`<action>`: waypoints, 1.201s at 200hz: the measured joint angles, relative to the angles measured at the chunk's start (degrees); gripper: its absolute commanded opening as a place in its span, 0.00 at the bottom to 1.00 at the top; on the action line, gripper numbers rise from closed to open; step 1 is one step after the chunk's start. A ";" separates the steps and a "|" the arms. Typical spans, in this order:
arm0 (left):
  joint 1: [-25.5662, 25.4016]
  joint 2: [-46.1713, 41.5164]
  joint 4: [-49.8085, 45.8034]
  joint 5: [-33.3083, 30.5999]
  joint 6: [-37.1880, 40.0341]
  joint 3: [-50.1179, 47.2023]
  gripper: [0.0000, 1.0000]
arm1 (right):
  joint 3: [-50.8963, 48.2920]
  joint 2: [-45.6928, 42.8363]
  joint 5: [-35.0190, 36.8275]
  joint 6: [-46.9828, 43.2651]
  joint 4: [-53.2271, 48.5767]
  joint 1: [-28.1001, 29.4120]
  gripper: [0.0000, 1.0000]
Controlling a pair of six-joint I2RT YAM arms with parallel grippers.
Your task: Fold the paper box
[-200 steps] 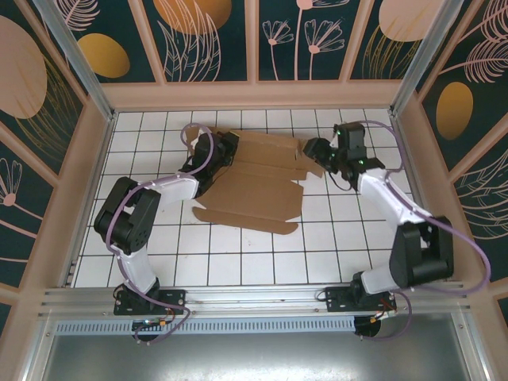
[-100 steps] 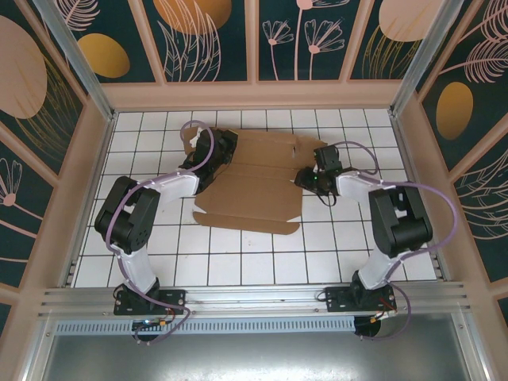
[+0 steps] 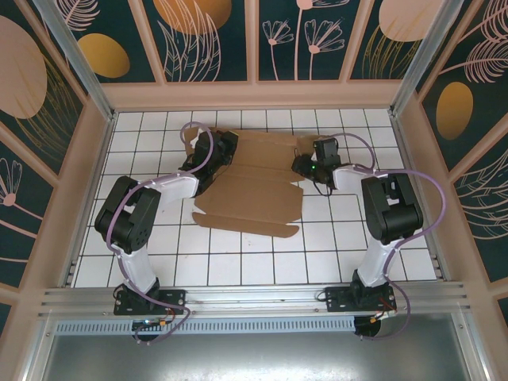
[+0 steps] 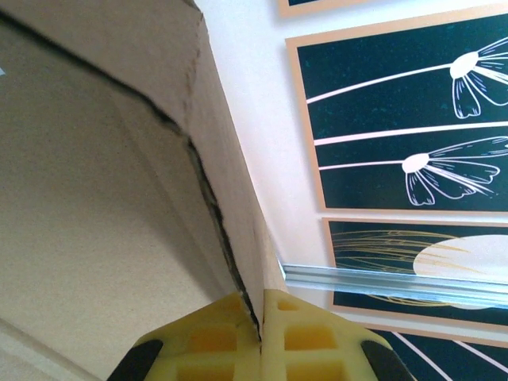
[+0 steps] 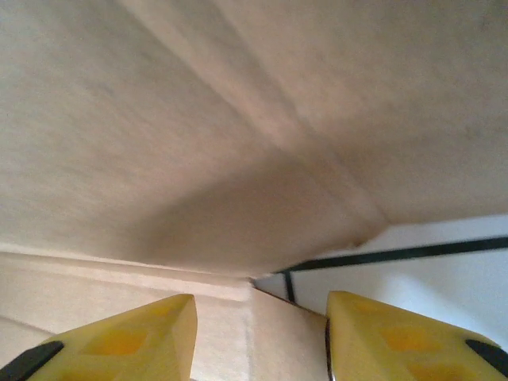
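While the left tool (image 4: 260, 321) pinches its creased edge, brown paper box (image 3: 252, 192) mostly flat, right tool (image 5: 260, 321) parted

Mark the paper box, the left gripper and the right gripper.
paper box (image 3: 254, 194): top external view, middle of its centre panel.
left gripper (image 4: 260, 317): left wrist view, where its yellow fingertips meet.
right gripper (image 5: 259, 305): right wrist view, midway between its yellow fingertips.

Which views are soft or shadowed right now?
Top external: sharp and evenly lit, no glare on the paper box. Left wrist: its cardboard near the left gripper is soft, the wall panels crisper. Right wrist: blurry throughout, with a dark shadow under the cardboard above the right gripper.
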 measured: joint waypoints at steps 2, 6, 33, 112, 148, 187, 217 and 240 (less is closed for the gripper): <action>0.00 0.00 0.02 0.00 0.02 -0.02 0.00 | -0.17 0.00 -0.66 0.17 0.50 -0.11 0.44; 0.00 0.00 0.15 0.02 0.02 -0.09 0.00 | -0.44 0.00 -1.40 0.48 1.18 -0.28 0.43; 0.26 0.00 0.55 0.39 0.02 -0.31 0.00 | -4.35 -0.04 -7.61 3.43 7.21 -1.18 0.42; 0.26 0.00 2.36 0.61 0.00 -1.36 0.00 | -8.52 1.11 -17.97 12.02 18.71 -1.77 0.47; 0.26 0.00 2.40 0.76 0.00 -1.38 0.00 | -7.23 4.13 -17.00 11.63 17.33 -0.44 0.48; 0.37 0.00 2.49 0.81 0.00 -1.38 0.00 | -5.18 4.81 -15.06 10.51 14.84 0.39 0.49; 0.37 0.00 2.58 0.81 0.02 -1.46 0.00 | -5.40 2.93 -13.53 9.35 13.29 0.42 0.52; 0.61 -0.24 2.78 0.83 0.07 -1.88 0.00 | -7.13 -2.93 -11.61 6.97 10.03 -0.26 0.51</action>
